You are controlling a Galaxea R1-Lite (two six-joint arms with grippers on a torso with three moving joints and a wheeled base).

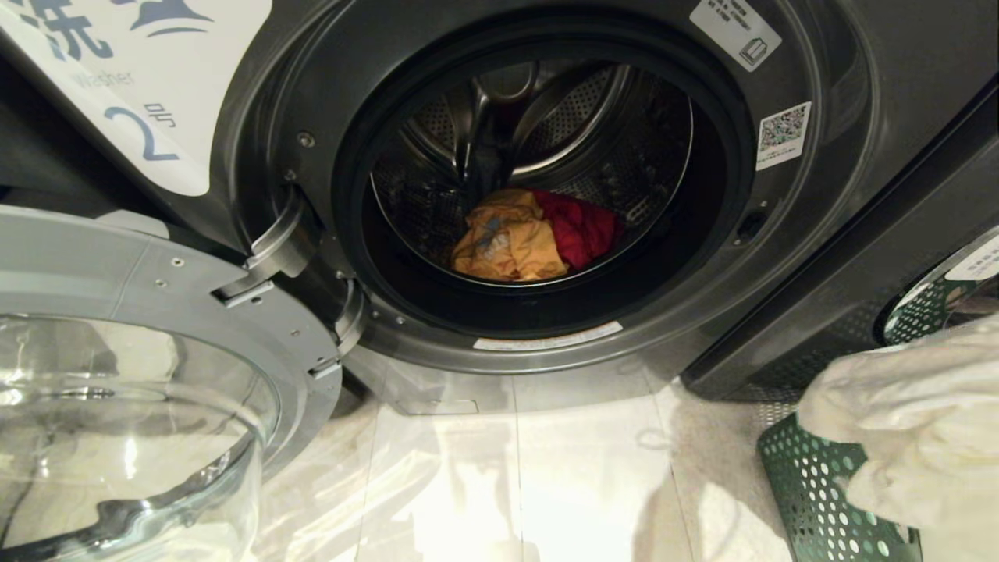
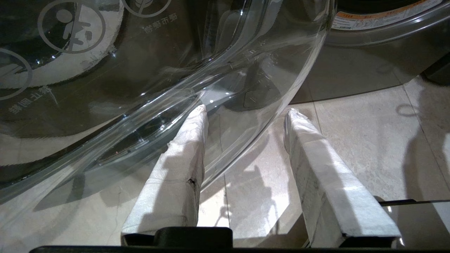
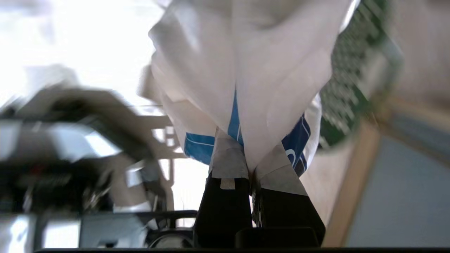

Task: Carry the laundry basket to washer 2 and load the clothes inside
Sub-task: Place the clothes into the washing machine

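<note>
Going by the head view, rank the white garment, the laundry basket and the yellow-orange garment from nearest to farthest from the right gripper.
1. white garment: clamped in the right gripper, at lower right.
2. laundry basket: right under that garment, on the floor.
3. yellow-orange garment: deep in washer 2's drum, beside the red one.

Washer 2 (image 1: 827, 234) extends past the head view's top and both sides; its label (image 1: 133, 86) is cut by the top left corner, though the "2" is whole. The open door (image 1: 148, 375), left of the drum opening, is cropped at the left and bottom edges. Right of the washer, the laundry basket (image 1: 812, 484) shows only a corner — the rest lies behind the white garment (image 1: 913, 421) and beyond the frame. In the right wrist view the surroundings of the garment are blurred, its blue print (image 3: 295, 138) unreadable, and the right gripper (image 3: 250, 171) tips sit buried in its folds.
</note>
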